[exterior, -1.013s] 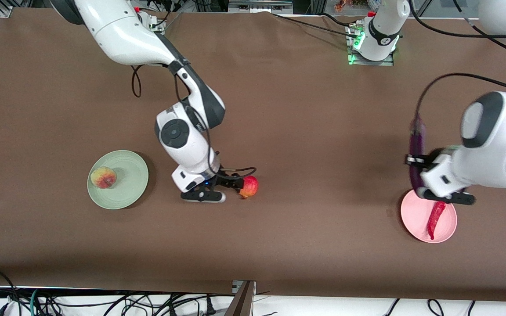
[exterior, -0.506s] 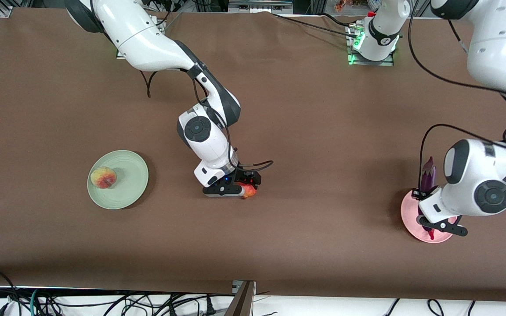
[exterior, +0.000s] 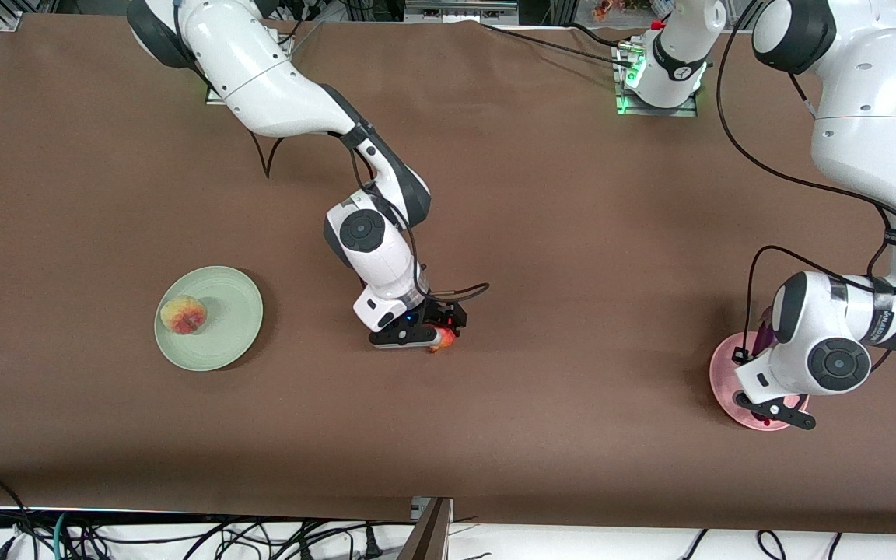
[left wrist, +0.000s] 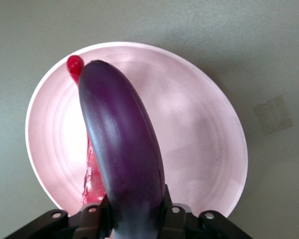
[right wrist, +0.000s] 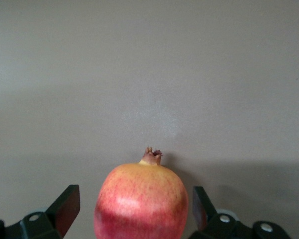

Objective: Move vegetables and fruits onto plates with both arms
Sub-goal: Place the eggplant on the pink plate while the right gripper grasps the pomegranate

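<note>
Front view: the right arm is reaching from its base to mid-table, where the right gripper [exterior: 428, 340] is sitting low around the red fruit [exterior: 443, 340], which is resting on the brown table [exterior: 572, 233] and is mostly hidden by the gripper. Toward the right arm's end of the table, the mint green plate [exterior: 218, 342] is carrying the peach [exterior: 183, 314]. Toward the left arm's end, the left gripper [exterior: 767, 404] is hanging over the pink plate [exterior: 720, 381], with the stem end of the purple eggplant [exterior: 764, 334] showing beside the wrist.

Left wrist view: the left gripper [left wrist: 137, 219] is clenching the eggplant [left wrist: 122, 149] between its fingers, the eggplant's free end pointing out over the pink plate [left wrist: 199, 129]. The red chili pepper [left wrist: 89, 174] is lying on the plate under the eggplant, its tip [left wrist: 74, 63] reaching the rim.

Right wrist view: the right gripper [right wrist: 134, 209] is standing wide, released, with one finger [right wrist: 67, 206] on each side of the red fruit [right wrist: 142, 204]; a gap is showing between each finger and the fruit. The fruit is resting on the table, its small nub pointing away from the wrist.
</note>
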Available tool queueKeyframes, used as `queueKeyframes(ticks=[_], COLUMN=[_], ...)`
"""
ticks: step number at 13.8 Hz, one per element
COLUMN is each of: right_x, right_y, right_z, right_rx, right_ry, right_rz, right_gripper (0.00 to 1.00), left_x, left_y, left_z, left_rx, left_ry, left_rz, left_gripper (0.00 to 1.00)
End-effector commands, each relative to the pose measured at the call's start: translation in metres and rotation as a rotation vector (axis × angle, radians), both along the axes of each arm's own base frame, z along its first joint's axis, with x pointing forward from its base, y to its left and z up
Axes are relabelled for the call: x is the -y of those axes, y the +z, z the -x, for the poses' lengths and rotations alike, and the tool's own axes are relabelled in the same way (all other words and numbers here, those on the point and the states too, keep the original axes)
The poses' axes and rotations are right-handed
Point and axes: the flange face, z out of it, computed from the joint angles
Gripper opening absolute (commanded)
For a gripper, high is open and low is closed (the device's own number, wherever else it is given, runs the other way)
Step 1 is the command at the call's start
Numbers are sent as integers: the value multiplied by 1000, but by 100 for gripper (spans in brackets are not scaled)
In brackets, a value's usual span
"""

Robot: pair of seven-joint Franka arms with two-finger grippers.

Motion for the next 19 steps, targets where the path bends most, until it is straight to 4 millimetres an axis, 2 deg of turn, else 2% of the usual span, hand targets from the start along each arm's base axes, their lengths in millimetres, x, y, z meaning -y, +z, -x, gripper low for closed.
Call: queueKeyframes(ticks=[1, 2, 4, 5, 6, 7, 8, 9, 11, 12, 13, 15, 17, 18, 19], right_x=[-6, -8, -7, -6, -5, -4, -4, -5, 2, 9, 21, 50, 96, 124, 154], right_y=[-8, -9, -11, -13, -16, -16, -15, -12, -2, 13, 33, 64, 86, 95, 99], right_z=[2, 4, 5, 5, 4, 4, 4, 3, -4, -8, -14, -19, -31, -38, -45], right_rx=[32, 32, 41, 49, 54, 57, 61, 66, 69, 51, 3, -90, -178, -218, -263], right_ry=[4, 8, 16, 23, 30, 36, 41, 45, 41, 35, 29, 68, 144, 176, 212], right_rz=[-1, -1, 16, 26, 37, 42, 43, 42, 48, 68, 109, 200, 279, 310, 333], right_gripper=[100, 100, 99, 94, 79, 60, 44, 34, 32, 32, 32, 32, 33, 33, 33], left_x=[8, 10, 9, 9, 12, 16, 18, 22, 25, 30, 40, 57, 67, 69, 73], left_y=[15, 19, 45, 59, 76, 96, 125, 155, 206, 230, 253, 286, 319, 325, 321], left_z=[-8, -8, -10, -9, -6, -2, 2, 9, 29, 37, 45, 61, 78, 82, 89], left_rx=[12, 11, 29, 23, 9, 2, 16, 30, 7, 14, 22, -3, -9, -14, -25], left_ry=[-36, -35, -32, -26, -14, 17, 69, 124, 242, 271, 293, 387, 479, 482, 483], left_rz=[-22, -22, -24, -29, -22, 16, 81, 164, 188, 181, 180, 249, 322, 322, 313], left_gripper=[100, 100, 100, 100, 100, 100, 100, 100, 100, 100, 100, 100, 100, 100, 100])
